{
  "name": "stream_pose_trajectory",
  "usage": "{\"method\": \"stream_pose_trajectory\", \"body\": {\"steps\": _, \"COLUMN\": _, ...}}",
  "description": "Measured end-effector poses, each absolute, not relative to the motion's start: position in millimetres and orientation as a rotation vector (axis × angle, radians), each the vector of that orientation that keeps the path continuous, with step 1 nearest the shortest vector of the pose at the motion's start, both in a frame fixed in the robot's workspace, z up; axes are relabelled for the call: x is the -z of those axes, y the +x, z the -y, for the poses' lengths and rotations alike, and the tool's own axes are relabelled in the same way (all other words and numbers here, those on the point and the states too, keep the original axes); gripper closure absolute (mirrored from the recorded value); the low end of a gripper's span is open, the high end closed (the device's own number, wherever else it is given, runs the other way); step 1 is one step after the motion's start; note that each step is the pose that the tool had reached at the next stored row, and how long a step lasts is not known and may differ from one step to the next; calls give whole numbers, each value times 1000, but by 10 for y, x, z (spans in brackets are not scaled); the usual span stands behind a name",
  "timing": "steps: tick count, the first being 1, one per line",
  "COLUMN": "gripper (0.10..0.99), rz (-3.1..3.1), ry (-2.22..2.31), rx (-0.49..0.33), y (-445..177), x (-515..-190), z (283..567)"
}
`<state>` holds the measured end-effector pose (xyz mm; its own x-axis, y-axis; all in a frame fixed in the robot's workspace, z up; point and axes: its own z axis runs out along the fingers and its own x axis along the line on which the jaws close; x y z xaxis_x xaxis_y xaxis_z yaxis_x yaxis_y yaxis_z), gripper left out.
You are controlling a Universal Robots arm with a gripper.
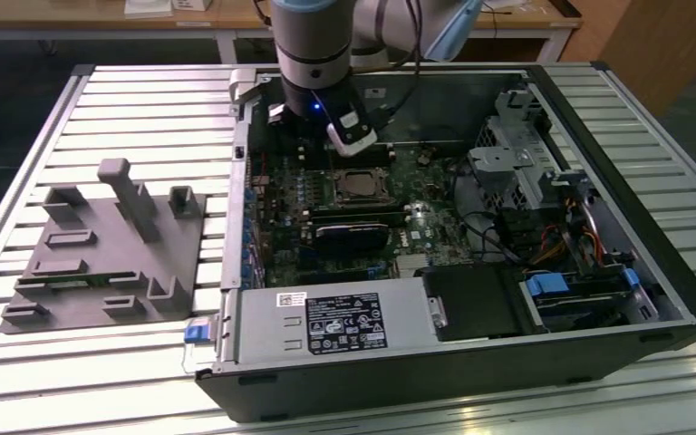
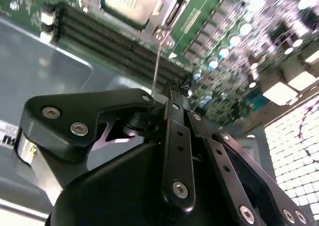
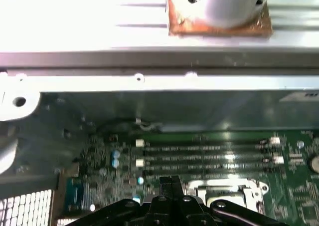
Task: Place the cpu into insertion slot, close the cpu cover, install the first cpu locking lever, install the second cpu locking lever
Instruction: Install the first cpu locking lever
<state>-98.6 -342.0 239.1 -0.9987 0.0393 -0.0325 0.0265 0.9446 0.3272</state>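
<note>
The cpu (image 2: 130, 1) sits just beyond the fingers (image 2: 175, 121)

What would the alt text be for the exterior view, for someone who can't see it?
A robot arm extends down into an open computer case lying on a slatted metal table, its end effector close by the cpu. A grey fixture block sits at the exterior view's left.

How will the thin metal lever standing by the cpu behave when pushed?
The lever is a slim bare wire, so it likely flexes and springs back. Its smooth metal could let a push slip off. One end meets the frame beside the cpu, so it should pivot rather than slide.
</note>
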Motion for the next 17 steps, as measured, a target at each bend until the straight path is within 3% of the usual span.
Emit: {"method": "stream_pose_trajectory", "body": {"steps": 17, "gripper": 980, "rz": -3058, "ry": 52, "rx": -526, "y": -476, "x": -2372, "z": 3402}}
